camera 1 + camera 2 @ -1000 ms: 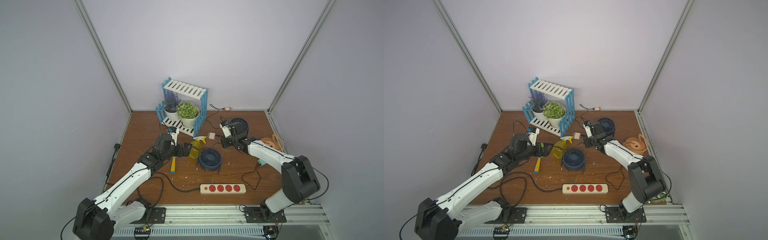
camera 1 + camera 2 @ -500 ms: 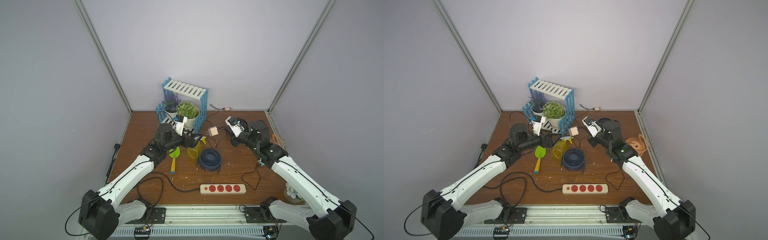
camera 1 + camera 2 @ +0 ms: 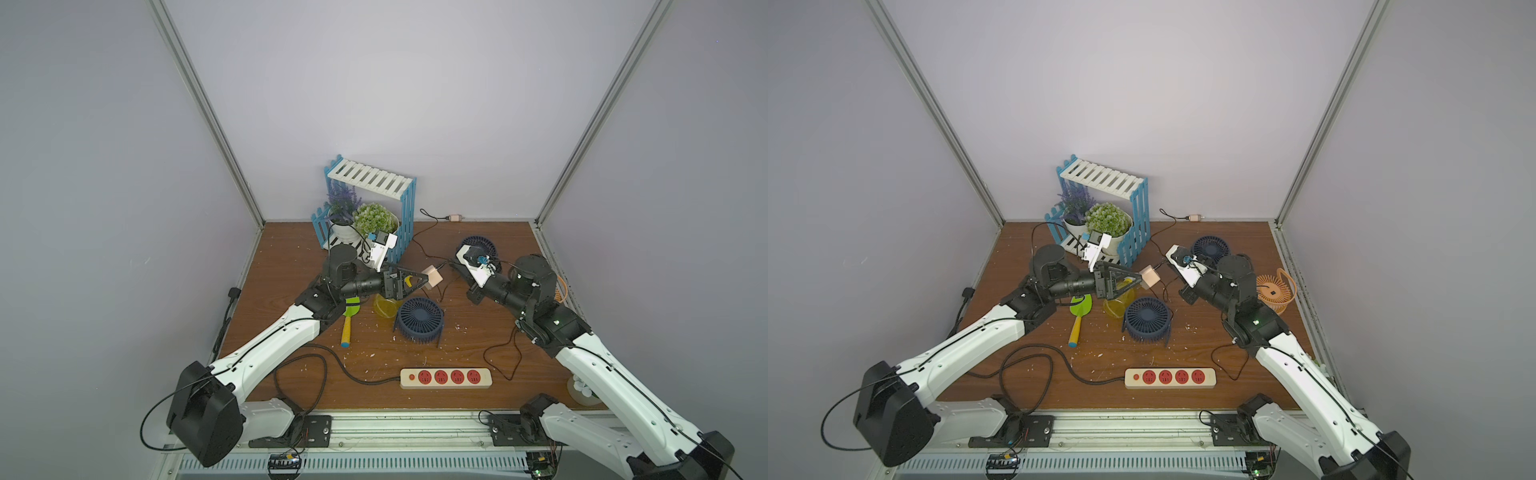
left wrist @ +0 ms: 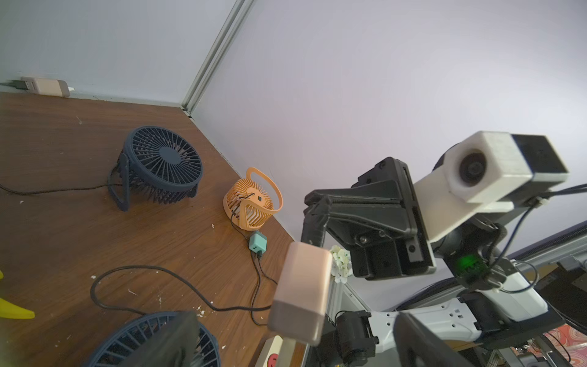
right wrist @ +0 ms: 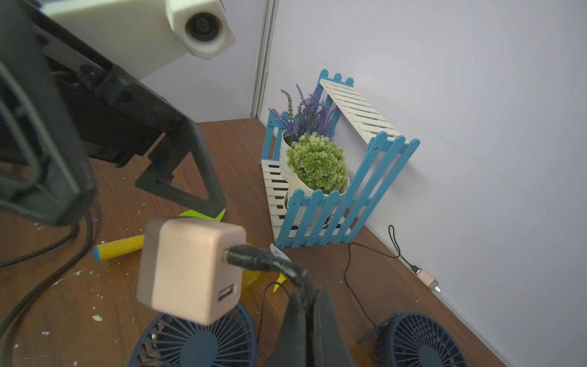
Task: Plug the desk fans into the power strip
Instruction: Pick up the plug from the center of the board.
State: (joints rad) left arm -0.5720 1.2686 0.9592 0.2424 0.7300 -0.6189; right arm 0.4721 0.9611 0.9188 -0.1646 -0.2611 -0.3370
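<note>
**Left:** the left arm stretches from the front rail over the wooden table (image 3: 291,249), forearm raised and wrist level, with the left gripper (image 3: 423,281) aimed at the middle. Under the wrist lie a green toy shovel (image 3: 352,307) with a yellow handle and a clear yellow bottle (image 3: 384,308). Behind stands a blue-and-white slatted rack (image 3: 370,183) with two potted plants.

The jaws stand wide apart, and the pink plug adapter (image 3: 433,277) hangs in the air at their tips. The left wrist view shows it between the two fingers, but whether either touches it cannot be told.

**Centre:** just below the adapter, a navy desk fan (image 3: 419,321) sits face up on the table. Nearer the front edge, well apart from both grippers, the power strip (image 3: 445,377) lies flat with its four red sockets up and its black cord trailing left.

**Right:** the right arm bends at the elbow and angles in toward the middle. The right gripper (image 5: 306,295) is pinched together on the adapter's black cable (image 5: 254,255), just behind the adapter. A second navy fan (image 3: 480,246) stands behind its wrist, and an orange fan (image 3: 1275,291) sits beside its elbow.
</note>
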